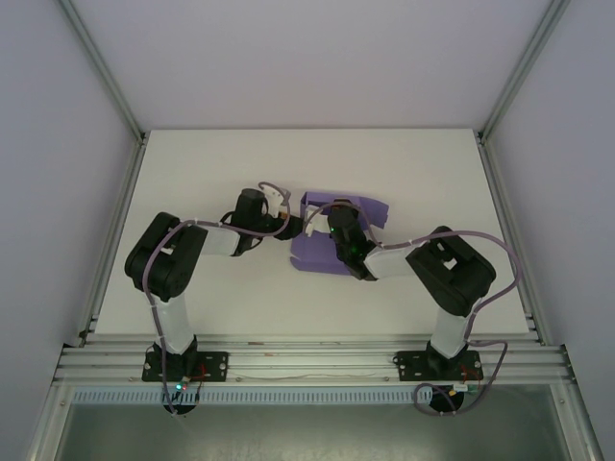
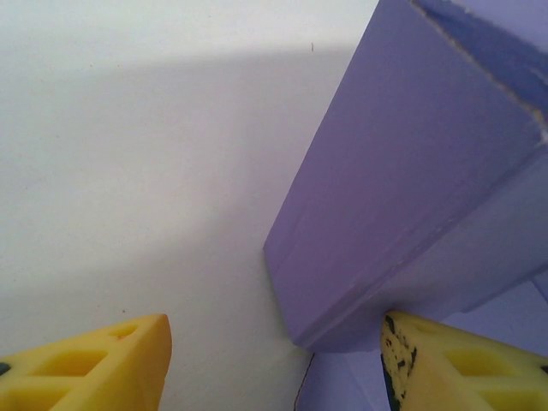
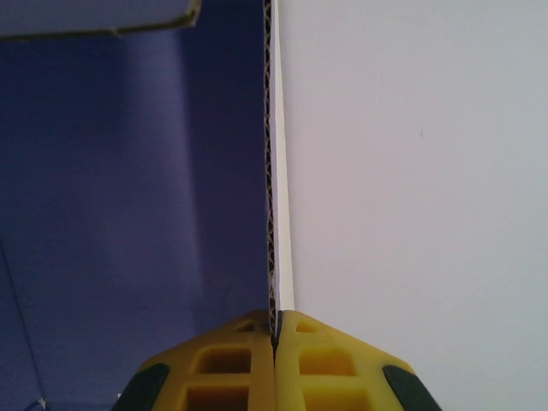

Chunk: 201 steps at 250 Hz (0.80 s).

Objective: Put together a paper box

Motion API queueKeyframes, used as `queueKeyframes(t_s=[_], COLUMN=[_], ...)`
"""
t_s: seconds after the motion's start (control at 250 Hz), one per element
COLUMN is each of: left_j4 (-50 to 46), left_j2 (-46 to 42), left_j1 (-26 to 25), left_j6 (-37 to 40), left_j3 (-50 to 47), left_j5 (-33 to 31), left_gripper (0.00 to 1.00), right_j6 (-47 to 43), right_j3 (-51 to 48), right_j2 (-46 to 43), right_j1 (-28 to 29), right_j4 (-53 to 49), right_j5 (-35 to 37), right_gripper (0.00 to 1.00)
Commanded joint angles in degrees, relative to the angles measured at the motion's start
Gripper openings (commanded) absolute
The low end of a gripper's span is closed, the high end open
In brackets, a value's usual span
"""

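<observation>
Nearest me, both arms reach in from their bases at the near edge toward the middle of the table point(image 1: 192, 163). The box point(image 1: 317, 254) lies there, purple card partly folded, with the left arm at its left edge and the right arm over it. In the left wrist view the left jaws are spread. One yellow finger point(image 2: 94, 364) sits over bare table, clear of the card, and the other finger point(image 2: 462, 368) is right at the foot of an upright box wall. In the right wrist view the right jaws are pressed together, pinching a standing wall of the box edge-on, its purple inside to the left.
</observation>
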Motion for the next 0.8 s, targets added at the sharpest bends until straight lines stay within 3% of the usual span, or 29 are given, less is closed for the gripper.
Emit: queueKeyframes(t_s=[0.0, 0.248, 0.604, 0.799], left_j4=[3.9, 6.1, 5.0, 5.6], left_j2=[1.2, 1.9, 4.3, 4.1], left_j1=[-1.0, -2.9, -4.4, -5.1], left_j6=[0.4, -0.3, 0.5, 2.3], left_j3=[1.9, 3.0, 6.3, 5.4], left_j5=[0.5, -4.0, -10.7, -12.6], left_gripper=[0.64, 0.64, 0.44, 0.27], right_j6=[2.3, 6.3, 11.5, 16.8], right_j3=[1.1, 1.5, 1.1, 1.9], right_j2=[-0.3, -0.4, -2.4, -4.4], right_j1=[0.9, 1.5, 1.9, 1.9], right_j4=[-2.7, -5.8, -9.9, -14.1], right_j5=[0.5, 0.3, -1.9, -2.4], right_gripper=[0.00, 0.00, 0.00, 0.02])
